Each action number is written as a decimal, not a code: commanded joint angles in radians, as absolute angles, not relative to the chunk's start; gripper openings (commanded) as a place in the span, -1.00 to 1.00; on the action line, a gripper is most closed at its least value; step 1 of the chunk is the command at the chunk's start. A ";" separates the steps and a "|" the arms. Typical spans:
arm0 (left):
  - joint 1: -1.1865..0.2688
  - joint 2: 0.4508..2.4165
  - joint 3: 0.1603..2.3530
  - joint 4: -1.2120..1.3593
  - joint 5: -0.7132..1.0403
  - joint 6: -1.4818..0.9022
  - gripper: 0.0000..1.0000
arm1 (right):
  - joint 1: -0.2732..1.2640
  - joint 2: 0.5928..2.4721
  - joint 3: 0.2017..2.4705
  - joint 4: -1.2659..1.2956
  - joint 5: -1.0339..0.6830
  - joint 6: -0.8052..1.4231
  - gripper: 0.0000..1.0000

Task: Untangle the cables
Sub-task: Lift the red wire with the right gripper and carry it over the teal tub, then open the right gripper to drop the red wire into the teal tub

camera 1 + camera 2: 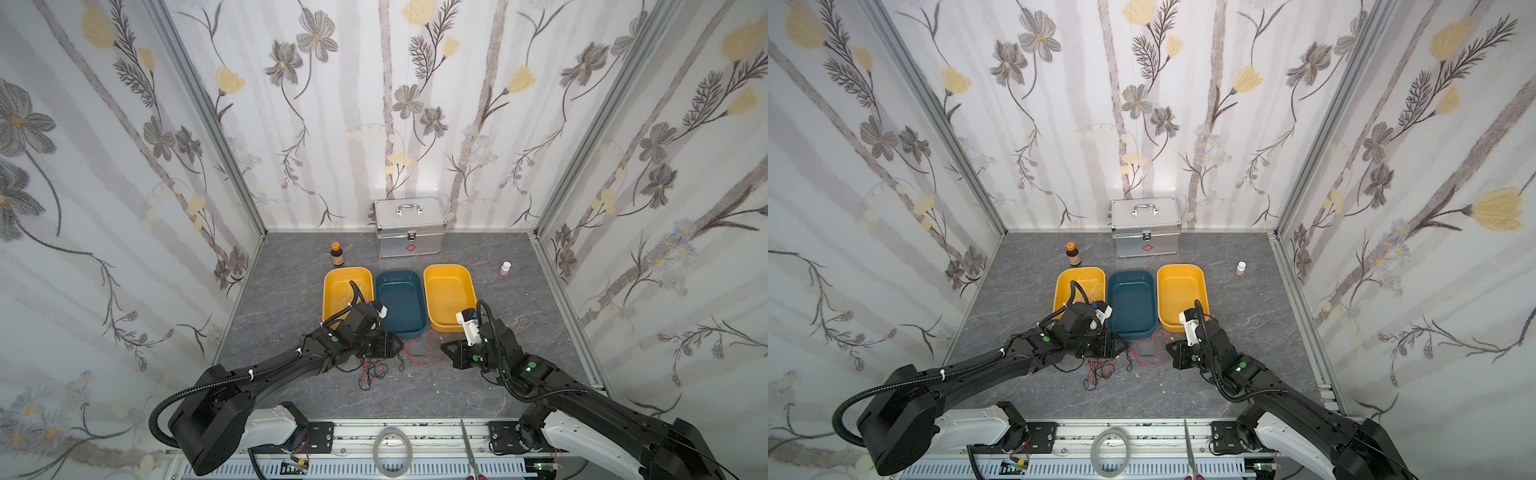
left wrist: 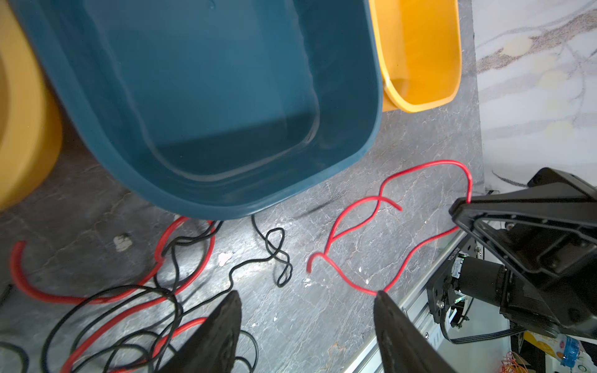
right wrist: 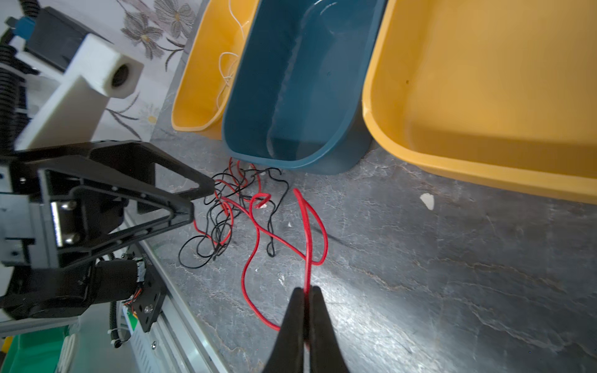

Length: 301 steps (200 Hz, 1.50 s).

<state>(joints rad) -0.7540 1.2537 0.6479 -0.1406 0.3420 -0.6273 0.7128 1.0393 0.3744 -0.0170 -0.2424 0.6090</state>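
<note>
Nearest me, on the front rail, lie a grey-white ring of tape and a pair of scissors. Both are off the work surface and well apart from the arms.

The right gripper is pinched tight on a red cable. Two strands of that cable run out from between its fingertips and loop over the grey tabletop. The left gripper stands roughly half open with nothing between its fingers. In its wrist view one fingertip meets the red loop, but I cannot tell whether they touch.

The tangle of black and red cables sits under and just beside the left gripper. The strands farthest from me run in under the near rim of the blue tray. I cannot tell whether the held red cable is free of the tangle. A thin white cable lies inside the left yellow tray.

The three trays stand rim to rim, the right yellow tray just beyond the right gripper. Bare tabletop lies between the tangle and the front rail, and more out to the right wall frame.
</note>
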 commanded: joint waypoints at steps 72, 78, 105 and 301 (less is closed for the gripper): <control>-0.756 1.264 0.654 -0.097 0.321 -0.615 -0.18 | 0.718 1.060 0.401 0.135 -0.254 0.610 -0.87; -0.756 1.265 0.655 -0.101 0.314 -0.615 -0.27 | 0.716 1.068 0.413 0.136 -0.245 0.604 -0.87; -0.755 1.264 0.655 -0.127 0.287 -0.612 -0.52 | 0.715 1.114 0.469 0.145 -0.223 0.575 -0.87; -0.714 1.153 0.583 -0.243 0.175 -0.612 -0.67 | 0.706 1.775 0.960 0.150 -0.017 0.463 -0.78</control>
<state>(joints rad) -0.7227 1.1702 0.5922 -0.2142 0.2028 -0.6090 0.6994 1.7168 0.9062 0.1326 -0.0479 0.4824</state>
